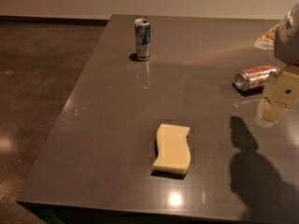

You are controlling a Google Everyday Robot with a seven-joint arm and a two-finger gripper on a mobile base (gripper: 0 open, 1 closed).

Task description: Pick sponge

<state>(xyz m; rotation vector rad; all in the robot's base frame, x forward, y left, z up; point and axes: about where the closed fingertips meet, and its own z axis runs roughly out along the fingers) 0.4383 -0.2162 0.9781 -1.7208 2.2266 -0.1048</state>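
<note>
Camera view, and the sponge (pixel 172 148) lies flat on the dark table (pixel 107 111), near the front edge and roughly in the middle, with open surface all around it. The gripper (pixel 272 116) hangs at the right edge of the scene, well apart from the sponge, above the tabletop and just in front of a can lying on its side (pixel 255 77). It holds nothing and touches nothing that I can see. The claw is set wide open.

Now the risks. That lying can is the closest thing to the arm, so a careless swing could nudge it and send it rolling. The sponge is soft foam with wavy sides, so a pinch across a curve, or one landing off-centre, could let it twist or slip out. Come down too hard and it squashes against the table. The upright can (pixel 142 38) at the far side looks safely out of the way.
</note>
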